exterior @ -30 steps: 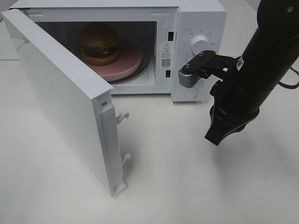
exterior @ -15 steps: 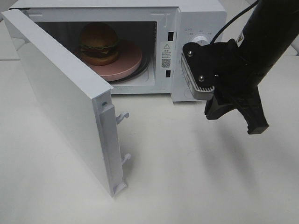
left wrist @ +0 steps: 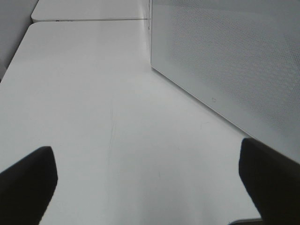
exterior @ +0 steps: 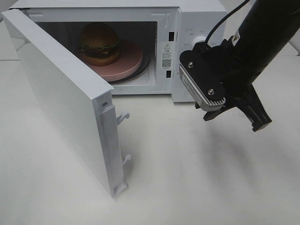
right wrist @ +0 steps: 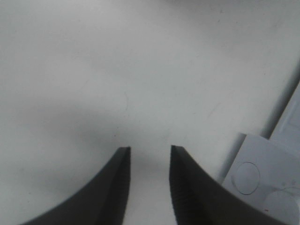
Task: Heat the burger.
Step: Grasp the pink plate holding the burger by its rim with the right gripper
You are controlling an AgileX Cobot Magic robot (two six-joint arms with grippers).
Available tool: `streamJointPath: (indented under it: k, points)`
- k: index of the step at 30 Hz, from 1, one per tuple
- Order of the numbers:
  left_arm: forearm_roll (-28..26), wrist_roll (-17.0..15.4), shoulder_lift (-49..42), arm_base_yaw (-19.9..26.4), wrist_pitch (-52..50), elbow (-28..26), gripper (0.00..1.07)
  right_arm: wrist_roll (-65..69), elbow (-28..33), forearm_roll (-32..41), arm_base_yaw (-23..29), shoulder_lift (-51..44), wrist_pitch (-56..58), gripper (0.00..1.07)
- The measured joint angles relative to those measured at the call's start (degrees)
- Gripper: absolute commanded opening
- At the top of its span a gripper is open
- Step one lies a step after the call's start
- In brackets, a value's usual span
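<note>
The burger (exterior: 98,43), golden bun over lettuce and dark patty, sits on a pink plate (exterior: 133,61) inside the white microwave (exterior: 197,11). The microwave door (exterior: 61,103) hangs wide open to the left. My right gripper (exterior: 234,121) hovers just in front of the control panel (exterior: 190,33), low and to its right, and its camera housing covers the panel's lower part. In the right wrist view its fingertips (right wrist: 123,157) stand a little apart over bare table, nothing between them. My left gripper (left wrist: 147,154) is wide open and empty beside the door's perforated face (left wrist: 234,70).
The white table (exterior: 187,178) spreads in front of the microwave. The open door juts toward the front left, two latch hooks (exterior: 123,117) on its edge. A panel corner with a round button (right wrist: 246,177) shows in the right wrist view.
My right gripper has swung round in front of the control panel and its jaws have parted from shut. The burger, door and left gripper have not moved.
</note>
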Motion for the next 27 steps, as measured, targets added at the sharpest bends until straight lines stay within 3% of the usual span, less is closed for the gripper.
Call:
streamJointPath:
  k: [1, 2, 3, 4, 5, 8, 21, 27]
  points:
    - [0.0, 0.0, 0.0, 0.0, 0.0, 0.0, 0.98, 0.0, 0.0, 0.0, 0.0, 0.0, 0.0, 0.51]
    - [0.0, 0.0, 0.0, 0.0, 0.0, 0.0, 0.98, 1.8, 0.0, 0.0, 0.6, 0.0, -1.2, 0.68]
    - [0.0, 0.0, 0.0, 0.0, 0.0, 0.0, 0.98, 2.9, 0.0, 0.0, 1.0, 0.0, -1.8, 0.78]
    - [0.0, 0.0, 0.0, 0.0, 0.0, 0.0, 0.98, 2.9, 0.0, 0.0, 1.0, 0.0, -1.8, 0.78]
    - [0.0, 0.0, 0.0, 0.0, 0.0, 0.0, 0.98, 6.0, 0.0, 0.0, 1.7, 0.0, -3.5, 0.92]
    - [0.0, 0.0, 0.0, 0.0, 0.0, 0.0, 0.98, 9.7, 0.0, -0.7, 2.8, 0.0, -6.0, 1.03]
    - [0.0, 0.0, 0.0, 0.0, 0.0, 0.0, 0.98, 12.0, -0.5, -6.4, 5.2, 0.1, -14.2, 1.00]
    - [0.0, 0.0, 0.0, 0.0, 0.0, 0.0, 0.98, 12.0, -3.5, -8.8, 7.0, 2.6, -18.3, 0.99]
